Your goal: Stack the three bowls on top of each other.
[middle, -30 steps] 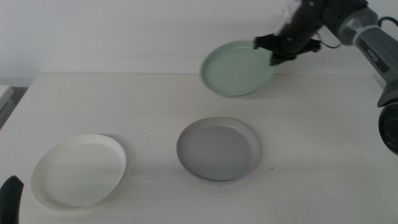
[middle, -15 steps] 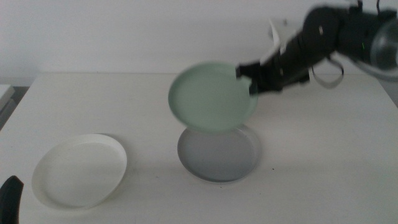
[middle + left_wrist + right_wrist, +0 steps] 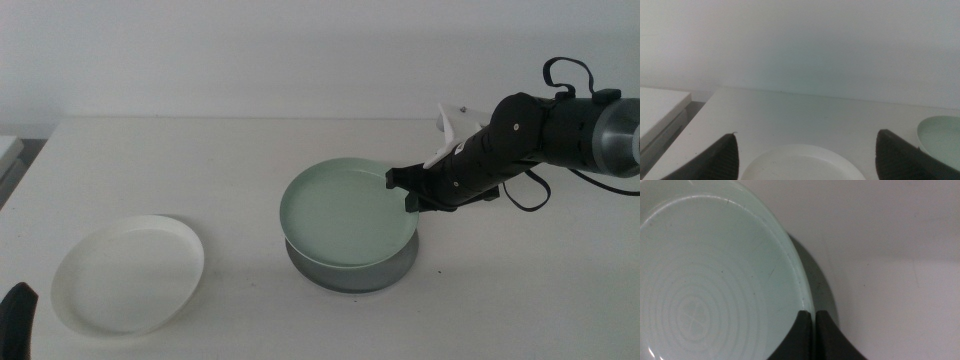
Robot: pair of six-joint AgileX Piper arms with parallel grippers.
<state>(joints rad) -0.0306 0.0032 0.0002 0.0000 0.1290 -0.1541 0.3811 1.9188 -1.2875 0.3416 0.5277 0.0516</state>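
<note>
My right gripper is shut on the rim of the pale green bowl and holds it on top of the light grey bowl at the table's middle. In the right wrist view the green bowl fills the left half of the picture, its rim pinched between the jaws at my right gripper, with the grey bowl's edge showing beneath. The white bowl lies alone at the front left. My left gripper is open, raised just short of the white bowl; only its tip shows in the middle view.
The white table runs back to a white wall. A small white part is fixed to the right arm. A second surface stands past the table's left edge.
My right gripper has carried the green bowl from high at the back right down and forward onto the grey bowl. The white bowl and left gripper have not moved.
</note>
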